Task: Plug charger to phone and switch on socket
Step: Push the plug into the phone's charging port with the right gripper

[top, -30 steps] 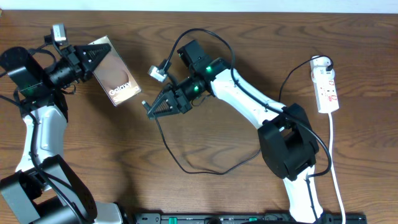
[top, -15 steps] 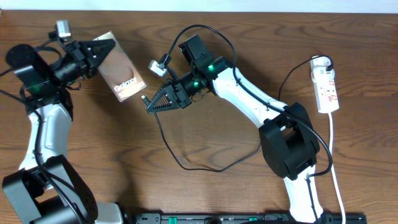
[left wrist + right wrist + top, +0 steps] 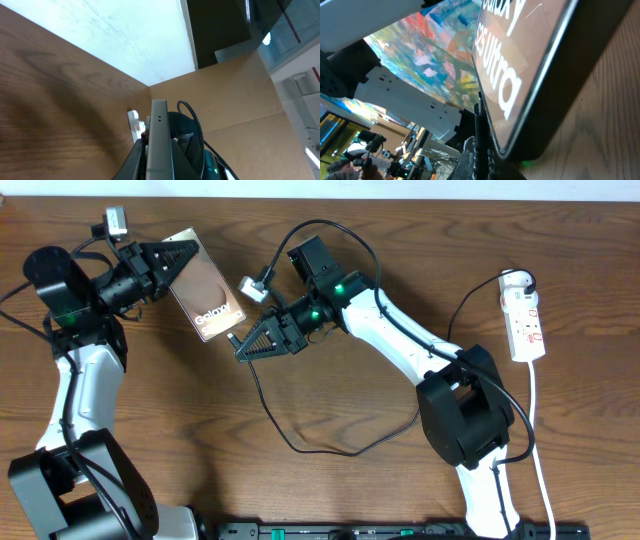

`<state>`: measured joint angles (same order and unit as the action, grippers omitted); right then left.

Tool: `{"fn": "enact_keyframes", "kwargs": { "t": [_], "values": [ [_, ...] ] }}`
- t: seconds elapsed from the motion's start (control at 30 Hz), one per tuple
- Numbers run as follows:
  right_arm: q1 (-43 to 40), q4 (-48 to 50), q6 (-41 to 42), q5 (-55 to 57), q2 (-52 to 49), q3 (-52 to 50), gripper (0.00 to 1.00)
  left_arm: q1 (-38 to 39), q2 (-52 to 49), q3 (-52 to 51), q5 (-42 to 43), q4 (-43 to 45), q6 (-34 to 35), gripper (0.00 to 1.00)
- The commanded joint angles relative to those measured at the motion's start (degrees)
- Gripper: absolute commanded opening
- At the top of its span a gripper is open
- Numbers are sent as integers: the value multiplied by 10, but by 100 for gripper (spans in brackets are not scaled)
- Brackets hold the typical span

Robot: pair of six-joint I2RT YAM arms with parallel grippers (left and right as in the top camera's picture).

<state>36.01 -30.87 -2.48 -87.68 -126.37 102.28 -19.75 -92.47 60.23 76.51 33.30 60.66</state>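
Phone, clamped in left gripper, angles its lower end toward charger tip pinched by right gripper, just beside

The left arm and right arm are built alike: smooth white tubular links set between bulky matte-black joint housings. A small green indicator light glows on the right arm's black forearm, and another on the left arm. Thin black wires arc over the wrists. Each wrist carries a small silver-grey box camera. The left claw and right claw are black and wedge-shaped, narrowing to a point.
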Motion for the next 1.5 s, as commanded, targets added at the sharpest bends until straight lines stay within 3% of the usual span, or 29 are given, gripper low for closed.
{"fn": "enact_keyframes", "kwargs": {
  "t": [0.0,1.47],
  "values": [
    [0,1,3,-10,-3,11,1,3,7,-2,2,7,10,8],
    [-13,20,37,-3,-3,11,1,17,7,-2,21,29,10,7]
  ]
}}
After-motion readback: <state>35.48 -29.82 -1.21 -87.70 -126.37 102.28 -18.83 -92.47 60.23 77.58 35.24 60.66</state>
